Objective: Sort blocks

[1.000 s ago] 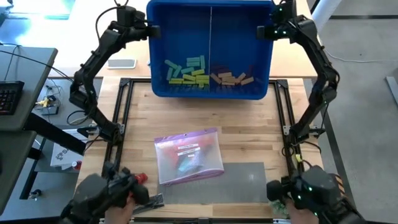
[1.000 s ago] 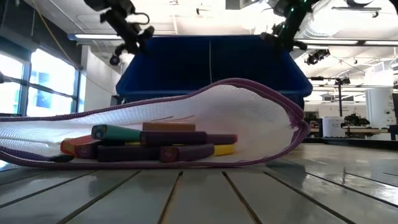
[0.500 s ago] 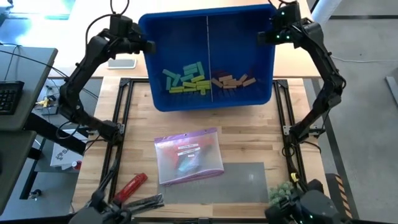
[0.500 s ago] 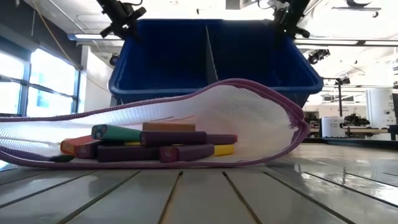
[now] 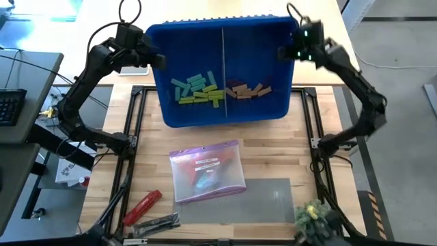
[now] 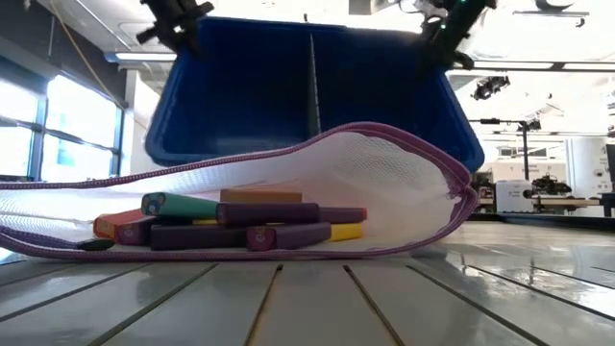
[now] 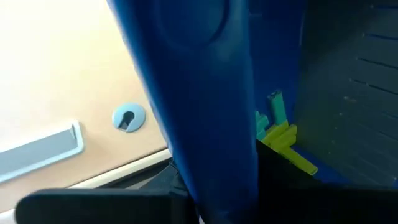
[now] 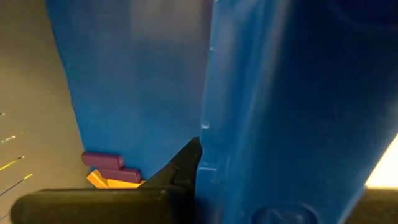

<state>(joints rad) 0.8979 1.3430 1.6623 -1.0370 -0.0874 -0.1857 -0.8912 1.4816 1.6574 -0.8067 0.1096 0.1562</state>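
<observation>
A blue two-compartment bin [image 5: 222, 116] hangs above the table's far half. Teal and lime blocks [image 5: 196, 91] lie in its left compartment, tan and purple blocks [image 5: 247, 89] in its right. My left gripper [image 5: 151, 60] is shut on the bin's left wall and my right gripper [image 5: 285, 53] on its right wall. A mesh pouch with a purple zip [image 5: 207, 171] lies flat mid-table, with several purple, teal, tan and yellow blocks [image 6: 240, 223] inside. My left gripper has the bin's left wall [image 7: 205, 124] between its fingers at the rim, one finger inside the bin and one outside. It comes from the table's left side. The bin is lifted clear of the table. My right gripper has the bin's right wall [image 8: 249, 118] between its fingers at the rim, one finger [image 8: 186, 162] inside and the other outside. It comes from the table's right side. The bin hangs between the two grippers.
A red cylindrical tool [image 5: 142, 205] and a metal tool [image 5: 158, 223] lie at the near left. A flat grey mat [image 5: 270, 198] lies under and to the right of the pouch. Black frame rails [image 5: 133, 137] run along both table sides.
Both grippers have carried the bin toward the table's near edge and a little to the left, still holding its side walls. The bin has tipped further toward the near edge, and the blocks stay in their compartments. The pouch has not moved.
</observation>
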